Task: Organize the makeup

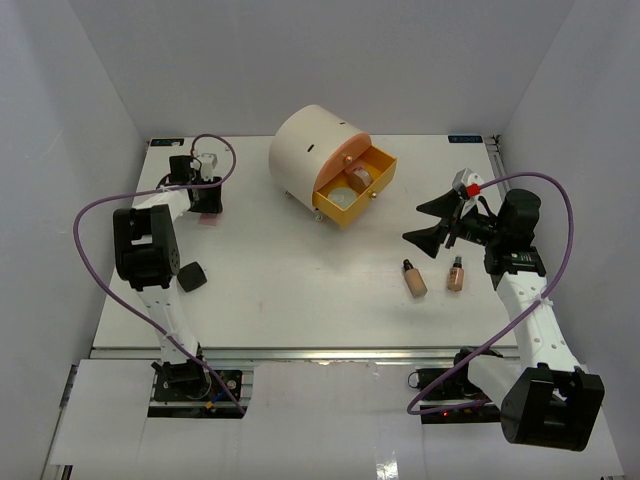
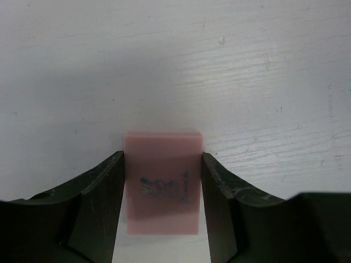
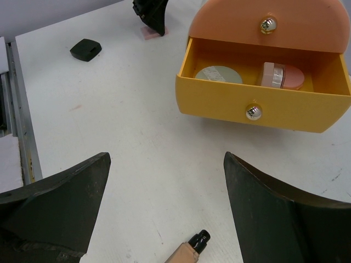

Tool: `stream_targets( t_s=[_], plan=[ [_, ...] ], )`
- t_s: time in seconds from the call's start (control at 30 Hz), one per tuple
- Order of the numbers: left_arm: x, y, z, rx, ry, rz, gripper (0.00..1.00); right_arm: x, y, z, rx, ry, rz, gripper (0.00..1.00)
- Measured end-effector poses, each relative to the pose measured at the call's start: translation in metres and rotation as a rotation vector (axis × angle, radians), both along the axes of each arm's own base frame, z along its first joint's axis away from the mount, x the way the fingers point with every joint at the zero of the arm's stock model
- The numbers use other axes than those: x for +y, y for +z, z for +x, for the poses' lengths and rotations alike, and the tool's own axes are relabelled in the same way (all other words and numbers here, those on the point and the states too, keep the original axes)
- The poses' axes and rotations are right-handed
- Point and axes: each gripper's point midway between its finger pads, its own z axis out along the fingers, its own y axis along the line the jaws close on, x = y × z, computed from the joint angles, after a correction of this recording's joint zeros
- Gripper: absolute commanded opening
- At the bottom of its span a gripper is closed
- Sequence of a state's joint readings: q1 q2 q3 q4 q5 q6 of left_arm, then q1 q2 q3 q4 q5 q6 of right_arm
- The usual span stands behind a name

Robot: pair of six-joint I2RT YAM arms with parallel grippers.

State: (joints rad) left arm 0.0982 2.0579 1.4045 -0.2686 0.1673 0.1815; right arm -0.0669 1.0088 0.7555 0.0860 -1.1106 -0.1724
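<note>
Check the open drawer (image 3: pixel 263 112): it holds a beige compact (image 3: pixel 218 74) and a pink jar (image 3: pixel 282 75). A bottle (image 1: pixel 414 279), a second bottle (image 1: pixel 455 273) and a black compact (image 1: pixel 192 276) lie out on the table (image 1: pixel 300 300). The left gripper (image 2: pixel 163 156) is closed onto a pink case (image 2: pixel 163 181) at far left. The right gripper (image 3: pixel 165 158) is wide open and empty. Judge the task under half done.

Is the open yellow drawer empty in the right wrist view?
No, a pale round compact and a pink compact lie inside the yellow drawer.
</note>
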Motion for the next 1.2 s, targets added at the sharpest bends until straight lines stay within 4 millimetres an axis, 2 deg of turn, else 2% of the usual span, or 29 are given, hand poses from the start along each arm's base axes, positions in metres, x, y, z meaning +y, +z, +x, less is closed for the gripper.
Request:
stream_targets(
  t_s=[0.23, 0.3, 0.4, 0.43, 0.57, 0.67, 0.77, 0.87, 0.93, 1.0, 1.1, 1.2],
  plan=[
    [0.0, 0.002, -0.009, -0.012, 0.068, -0.028, 0.25, -0.003, 0.001, 0.0, 0.001, -0.007, 0.004, 0.9],
    [-0.003, 0.003, -0.019, 0.004, 0.098, -0.057, 0.19, -0.004, 0.003, -0.001, -0.002, -0.009, 0.006, 0.9],
    [-0.012, 0.013, -0.034, 0.009, 0.141, -0.121, 0.16, -0.005, 0.006, -0.002, -0.012, -0.01, 0.008, 0.9],
    [-0.015, 0.023, -0.037, -0.007, 0.155, -0.149, 0.16, -0.006, 0.007, -0.002, -0.016, -0.011, 0.008, 0.9],
    [-0.044, 0.097, -0.051, -0.156, 0.164, -0.29, 0.16, -0.006, 0.012, -0.003, -0.03, -0.012, 0.012, 0.9],
    [-0.089, 0.174, -0.066, -0.339, 0.071, -0.375, 0.18, -0.006, 0.013, -0.004, -0.034, -0.01, 0.015, 0.9],
    [-0.162, 0.251, -0.101, -0.509, -0.134, -0.466, 0.18, -0.007, 0.015, -0.003, -0.039, -0.015, 0.016, 0.9],
    [-0.223, 0.301, -0.14, -0.597, -0.329, -0.537, 0.18, -0.008, 0.015, -0.003, -0.044, -0.018, 0.017, 0.9],
    [-0.252, 0.322, -0.153, -0.626, -0.417, -0.56, 0.18, -0.009, 0.016, -0.003, -0.045, -0.022, 0.016, 0.9],
    [-0.275, 0.33, -0.156, -0.632, -0.476, -0.551, 0.19, -0.01, 0.015, -0.002, -0.044, -0.025, 0.016, 0.9],
    [-0.312, 0.325, -0.143, -0.626, -0.528, -0.485, 0.2, -0.012, 0.013, -0.002, -0.039, -0.032, 0.017, 0.9],
    [-0.358, 0.305, -0.131, -0.6, -0.586, -0.383, 0.23, -0.014, 0.011, -0.001, -0.034, -0.041, 0.018, 0.9]
  ],
)
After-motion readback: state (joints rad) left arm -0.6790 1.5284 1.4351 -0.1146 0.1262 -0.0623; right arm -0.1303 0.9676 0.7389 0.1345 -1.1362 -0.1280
